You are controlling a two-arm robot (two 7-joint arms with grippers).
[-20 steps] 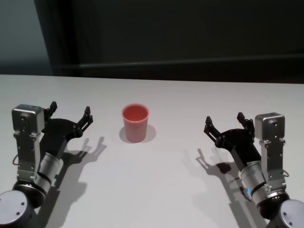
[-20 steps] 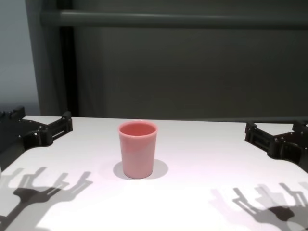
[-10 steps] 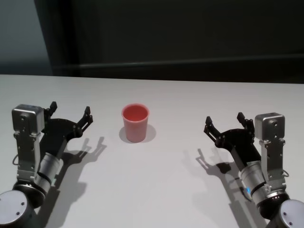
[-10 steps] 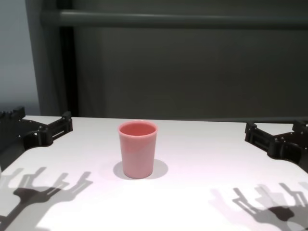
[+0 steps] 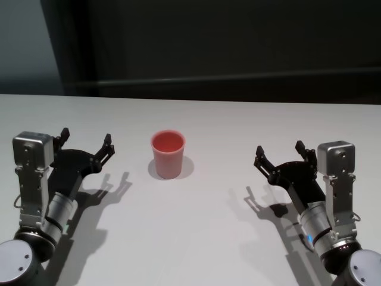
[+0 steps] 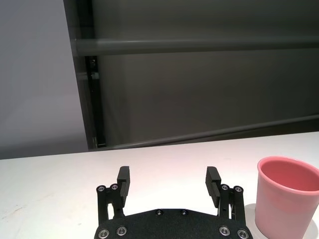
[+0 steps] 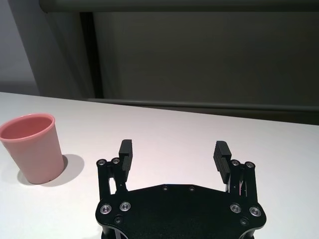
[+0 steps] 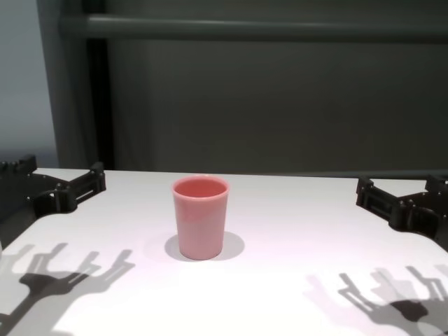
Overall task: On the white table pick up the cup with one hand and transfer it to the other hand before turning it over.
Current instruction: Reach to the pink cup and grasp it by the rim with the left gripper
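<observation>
Item: cup (image 5: 167,154). Pink, upright, mouth up, it stood alone near the middle of the white table (image 5: 196,238), between the two arms and touched by neither; judged to be awaiting its first pickup.

Item: left gripper (image 5: 85,143). Jaws spread wide and empty, it hovered just above the table, the nearer of the two to the cup (likely the first to take it).

Item: right gripper (image 5: 278,155). Jaws likewise spread and empty, it hung well apart from the cup on the opposite side, seemingly placed to receive the handover.

Not made out: the cup's underside; in the left wrist view its far side was cut off at the edge; the chest view showed only the gripper tips.
</observation>
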